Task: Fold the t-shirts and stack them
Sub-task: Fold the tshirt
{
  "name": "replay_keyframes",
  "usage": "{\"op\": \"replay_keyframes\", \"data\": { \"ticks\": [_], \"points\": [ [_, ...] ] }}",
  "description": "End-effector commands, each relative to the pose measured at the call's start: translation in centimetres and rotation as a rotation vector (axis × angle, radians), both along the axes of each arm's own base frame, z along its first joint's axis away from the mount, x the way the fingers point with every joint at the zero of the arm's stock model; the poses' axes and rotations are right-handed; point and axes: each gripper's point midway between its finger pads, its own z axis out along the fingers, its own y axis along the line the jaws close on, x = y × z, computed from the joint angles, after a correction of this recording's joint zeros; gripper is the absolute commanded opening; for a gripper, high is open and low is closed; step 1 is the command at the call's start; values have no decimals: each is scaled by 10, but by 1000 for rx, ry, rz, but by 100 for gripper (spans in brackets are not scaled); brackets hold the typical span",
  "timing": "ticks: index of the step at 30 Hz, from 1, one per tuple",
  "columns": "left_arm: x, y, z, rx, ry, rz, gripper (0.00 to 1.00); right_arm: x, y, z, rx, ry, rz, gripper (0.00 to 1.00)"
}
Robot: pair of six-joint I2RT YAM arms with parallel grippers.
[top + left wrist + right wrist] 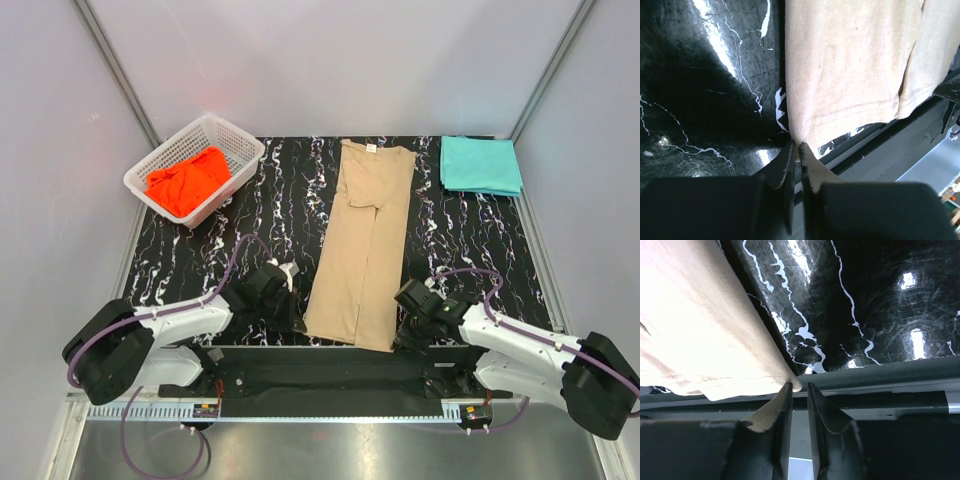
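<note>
The tan t-shirt (362, 240) lies in the middle of the table as a long narrow strip, collar at the far end. My left gripper (296, 312) is at its near left hem corner. In the left wrist view the left gripper (796, 146) is shut on that corner of the tan cloth (850, 75). My right gripper (402, 335) is at the near right hem corner. In the right wrist view the right gripper (800, 386) shows a narrow gap, and the tan corner (695, 330) touches the tip of one finger. The teal t-shirt (480, 165) lies folded at the far right. The orange-red t-shirt (188, 180) is bunched in the basket.
A white lattice basket (235, 133) stands at the far left of the black marbled table (470, 240). The table's near edge and a dark rail (890, 385) run just under both grippers. Grey walls close in the table on three sides.
</note>
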Motion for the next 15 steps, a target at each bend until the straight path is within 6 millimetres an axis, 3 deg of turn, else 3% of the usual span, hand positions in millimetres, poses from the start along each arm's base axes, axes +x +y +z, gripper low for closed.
{"op": "replay_keyframes", "data": {
  "ticks": [1, 2, 6, 14, 15],
  "points": [
    [2, -3, 0, -3, -9, -3, 4, 5, 0, -3, -1, -38, -14, 22],
    [1, -3, 0, -3, -9, -4, 0, 6, 0, -4, -2, -37, -16, 19],
    [1, -2, 1, 9, -10, 5, 0, 5, 0, -6, -5, -35, -6, 0],
    [1, -6, 7, -3, -4, 16, 0, 7, -5, 3, -7, -76, -4, 0],
    [2, -6, 7, -2, -2, 19, 0, 9, -5, 6, -2, -87, -4, 4]
  ]
}}
